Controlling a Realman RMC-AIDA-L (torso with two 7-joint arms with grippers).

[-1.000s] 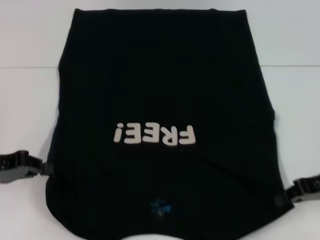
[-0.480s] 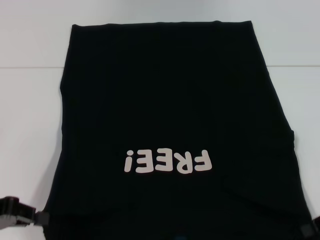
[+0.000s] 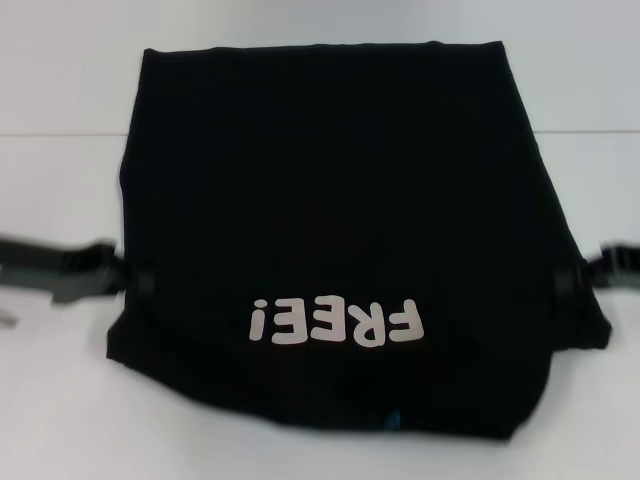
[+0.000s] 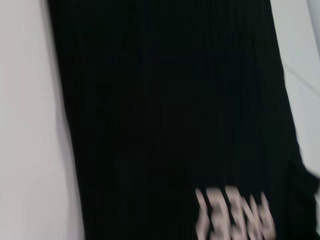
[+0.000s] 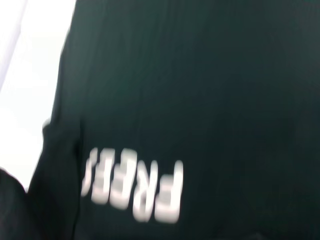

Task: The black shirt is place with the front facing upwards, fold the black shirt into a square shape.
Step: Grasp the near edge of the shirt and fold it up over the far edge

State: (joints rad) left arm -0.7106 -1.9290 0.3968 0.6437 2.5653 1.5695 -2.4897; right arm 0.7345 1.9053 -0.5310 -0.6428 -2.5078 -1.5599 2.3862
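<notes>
**Black shirt held at both side edges on the white table**

I see the large black cloth T-shirt (image 3: 340, 230) filling the middle of the head view, spread over the white table (image 3: 60, 200), its far edge straight across the upper part of the frame. The white "FREE!" lettering (image 3: 337, 322) reads upside down in the lower middle, and below it the near edge looks bunched and rounded, with a small blue neck label (image 3: 393, 422) peeking out at the bottom centre.

At the left edge of the frame my left gripper (image 3: 135, 277) touches the shirt's side edge level with the lettering; it appears clamped on the cloth, though it is blurred. At the right edge my right gripper (image 3: 572, 279) sits at the opposite side edge at the same height, also apparently pinching the fabric.

Both wrist views are filled by black cloth with smeared white letters (image 4: 235, 215) (image 5: 132, 190) and a strip of white table along one side.
</notes>
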